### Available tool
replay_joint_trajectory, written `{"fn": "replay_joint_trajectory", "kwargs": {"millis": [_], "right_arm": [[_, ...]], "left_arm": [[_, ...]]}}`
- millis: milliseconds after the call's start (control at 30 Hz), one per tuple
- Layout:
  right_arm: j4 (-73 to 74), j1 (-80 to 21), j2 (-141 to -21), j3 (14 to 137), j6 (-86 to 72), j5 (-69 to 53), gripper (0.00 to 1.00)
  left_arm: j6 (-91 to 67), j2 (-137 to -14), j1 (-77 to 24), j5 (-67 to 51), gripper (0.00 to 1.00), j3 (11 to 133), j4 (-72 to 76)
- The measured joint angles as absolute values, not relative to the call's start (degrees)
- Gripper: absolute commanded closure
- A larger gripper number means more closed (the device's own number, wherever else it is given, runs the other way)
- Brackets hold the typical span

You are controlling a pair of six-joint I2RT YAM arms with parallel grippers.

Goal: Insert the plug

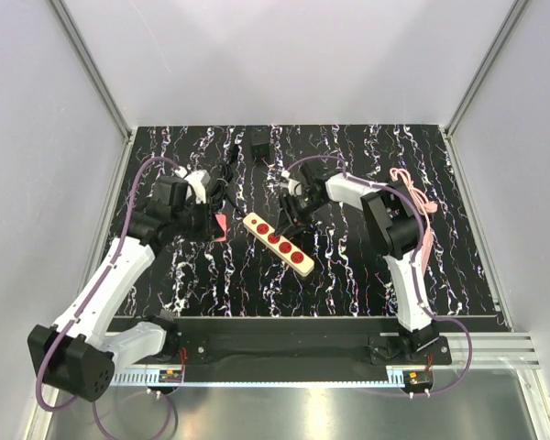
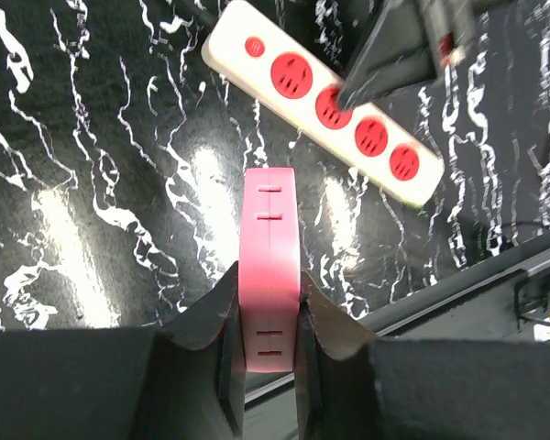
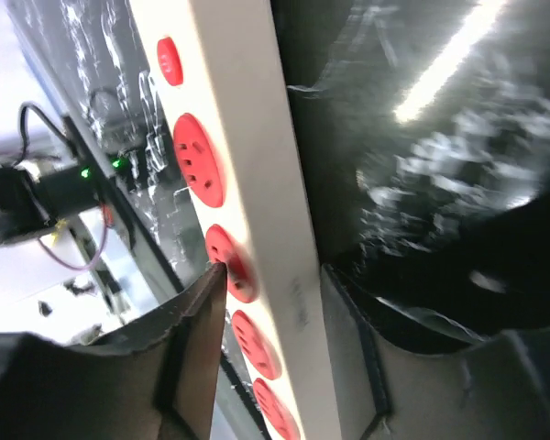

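Observation:
A small black box sits at the back of the mat, far from both grippers; its thin black cord (image 1: 227,174) trails to the left. The cream power strip (image 1: 278,243) with red sockets lies at an angle mid-mat. My right gripper (image 3: 273,268) straddles the strip (image 3: 247,165). One fingertip touches a red socket face. The other finger stands just off the strip's side, so the jaws are open. My left gripper (image 2: 269,275) is shut on the plug, a flat pink block (image 2: 269,238), held above the mat left of the strip (image 2: 330,101).
A coiled pink cable (image 1: 417,197) lies at the right of the mat beside the right arm. The black marbled mat (image 1: 348,275) ends at a black rail along the near edge. White walls close off the back and both sides.

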State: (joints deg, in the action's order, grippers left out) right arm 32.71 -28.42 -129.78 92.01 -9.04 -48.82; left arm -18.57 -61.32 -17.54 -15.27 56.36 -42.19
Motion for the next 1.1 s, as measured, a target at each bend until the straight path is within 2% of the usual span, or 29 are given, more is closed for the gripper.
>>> {"fn": "replay_joint_trajectory", "kwargs": {"millis": [233, 533, 767, 967, 1100], "right_arm": [[32.91, -26.87, -129.40, 92.23, -10.00, -46.11, 0.46], [33.21, -25.15, -126.19, 92.23, -10.46, -39.11, 0.51], [32.75, -23.83, -113.69, 88.47, -14.35, -28.73, 0.54], [30.30, -23.62, -102.00, 79.09, -17.82, -20.25, 0.54], [29.85, -22.85, -99.46, 74.67, -21.96, -16.19, 0.58]], "left_arm": [[-17.89, -65.98, -18.46, -14.28, 1.00, 58.78, -43.16], [-16.01, -73.28, -21.04, -14.00, 1.00, 65.95, -43.88], [-8.95, -84.64, -26.98, -10.04, 1.00, 78.46, -48.69], [2.04, -87.13, -32.40, -6.09, 1.00, 81.49, -52.16], [-3.57, -92.18, -32.16, -0.80, 1.00, 90.32, -54.89]]}}
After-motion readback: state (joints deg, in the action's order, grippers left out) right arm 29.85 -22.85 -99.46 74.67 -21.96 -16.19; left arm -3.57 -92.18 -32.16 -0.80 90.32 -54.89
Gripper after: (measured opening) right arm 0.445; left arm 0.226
